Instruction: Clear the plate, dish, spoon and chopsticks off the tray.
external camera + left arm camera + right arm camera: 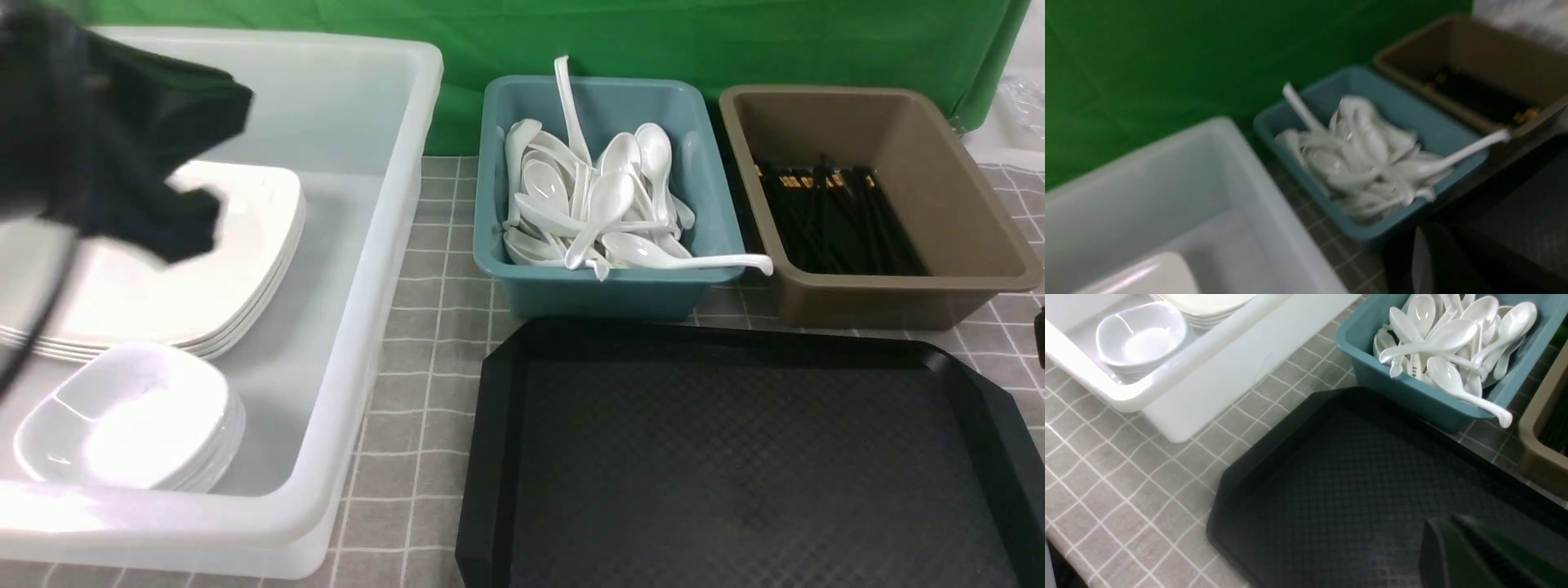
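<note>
Our left end effector (1439, 230) and right end effector (1447, 522) are closed and empty, presumably because the glossy white square plates (163, 294), small white bowls (139, 416), white soup spoons (608, 204) and thin black chopsticks (849, 220) already sit sorted off the black plastic tray (735, 457).

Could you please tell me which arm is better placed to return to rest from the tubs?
Probably the right: its gripper is over the tray, while the left hovers above the stacked plates.
</note>
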Available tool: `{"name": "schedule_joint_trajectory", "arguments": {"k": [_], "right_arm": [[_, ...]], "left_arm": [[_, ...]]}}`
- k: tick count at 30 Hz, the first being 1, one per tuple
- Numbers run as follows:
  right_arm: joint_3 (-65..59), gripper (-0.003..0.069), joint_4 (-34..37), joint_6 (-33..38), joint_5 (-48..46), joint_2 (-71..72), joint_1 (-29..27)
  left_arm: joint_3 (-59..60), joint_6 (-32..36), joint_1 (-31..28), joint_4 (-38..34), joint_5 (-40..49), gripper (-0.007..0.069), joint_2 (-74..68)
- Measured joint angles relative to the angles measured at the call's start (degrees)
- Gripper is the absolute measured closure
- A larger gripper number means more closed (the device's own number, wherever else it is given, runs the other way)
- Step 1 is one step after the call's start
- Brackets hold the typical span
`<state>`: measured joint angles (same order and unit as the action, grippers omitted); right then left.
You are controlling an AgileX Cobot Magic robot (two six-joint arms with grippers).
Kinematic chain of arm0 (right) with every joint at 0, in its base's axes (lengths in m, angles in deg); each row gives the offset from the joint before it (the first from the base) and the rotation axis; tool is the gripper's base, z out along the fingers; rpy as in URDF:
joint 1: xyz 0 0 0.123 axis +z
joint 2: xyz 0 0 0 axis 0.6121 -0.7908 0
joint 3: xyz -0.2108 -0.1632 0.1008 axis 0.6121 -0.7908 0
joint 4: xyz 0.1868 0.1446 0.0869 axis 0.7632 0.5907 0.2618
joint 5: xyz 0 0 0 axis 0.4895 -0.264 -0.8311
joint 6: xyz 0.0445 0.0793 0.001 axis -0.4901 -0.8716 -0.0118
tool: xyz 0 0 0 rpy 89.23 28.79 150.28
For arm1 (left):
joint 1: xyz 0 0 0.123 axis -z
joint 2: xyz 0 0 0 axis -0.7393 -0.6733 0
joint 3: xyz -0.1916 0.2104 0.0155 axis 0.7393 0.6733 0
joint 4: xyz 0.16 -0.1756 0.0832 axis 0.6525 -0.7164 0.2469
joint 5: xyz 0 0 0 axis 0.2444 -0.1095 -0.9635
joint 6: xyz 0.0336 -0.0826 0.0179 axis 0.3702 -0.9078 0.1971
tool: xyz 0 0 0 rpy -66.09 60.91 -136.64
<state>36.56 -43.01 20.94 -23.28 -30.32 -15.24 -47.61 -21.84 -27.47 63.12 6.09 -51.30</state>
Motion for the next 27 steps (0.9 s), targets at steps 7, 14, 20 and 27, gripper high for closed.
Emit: {"name": "schedule_joint_trajectory", "arguments": {"k": [7, 14, 20, 27], "right_arm": [[0.0, 0.062, 0.0, 0.0, -0.78, 0.0, 0.0], [0.0, 0.0606, 0.0, -0.05, -0.77, 0.0, 0.0], [0.0, 0.0593, 0.0, -0.05, -0.79, -0.01, 0.0], [0.0, 0.0581, 1.04, -0.05, -0.85, 0.64, -3.56]], "left_arm": [[14.47, 9.23, 0.05, -12.15, -14.57, 0.0614, 13.74], [21.99, 10.01, 0.05, -9.89, -19.59, 0.0614, 18.95], [25.73, 10.12, 0.05, -5.81, -19.59, 0.0614, 18.95], [28.69, 10.15, 0.05, -4.84, -19.61, 0.0614, 18.95]]}}
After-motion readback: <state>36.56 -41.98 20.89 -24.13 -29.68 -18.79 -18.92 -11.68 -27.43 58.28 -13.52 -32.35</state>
